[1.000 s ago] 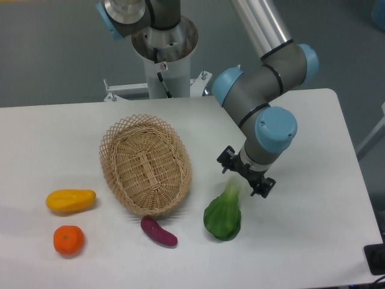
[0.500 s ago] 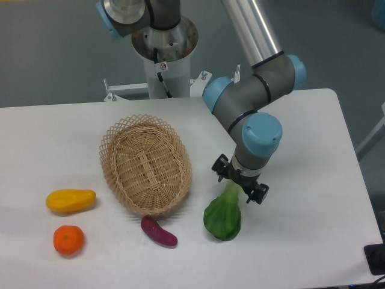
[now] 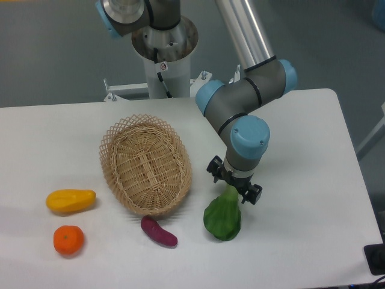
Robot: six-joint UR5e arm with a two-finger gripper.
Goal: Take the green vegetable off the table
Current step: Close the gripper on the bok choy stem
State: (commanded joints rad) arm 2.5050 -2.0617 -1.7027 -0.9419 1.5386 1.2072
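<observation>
The black two-finger claw (image 3: 233, 186) straddles the stem of the dark green leafy toy vegetable (image 3: 222, 217), grip unclear; it lies unlifted on the white table (image 3: 313, 180).

A single fixed camera looks down at a steep angle from the front edge of the surface (image 3: 313, 150), facing the arm's base column (image 3: 162, 54) at upper centre of the frame. It sits at middle distance: nearly the whole white surface fits, with grey floor above it.
</observation>
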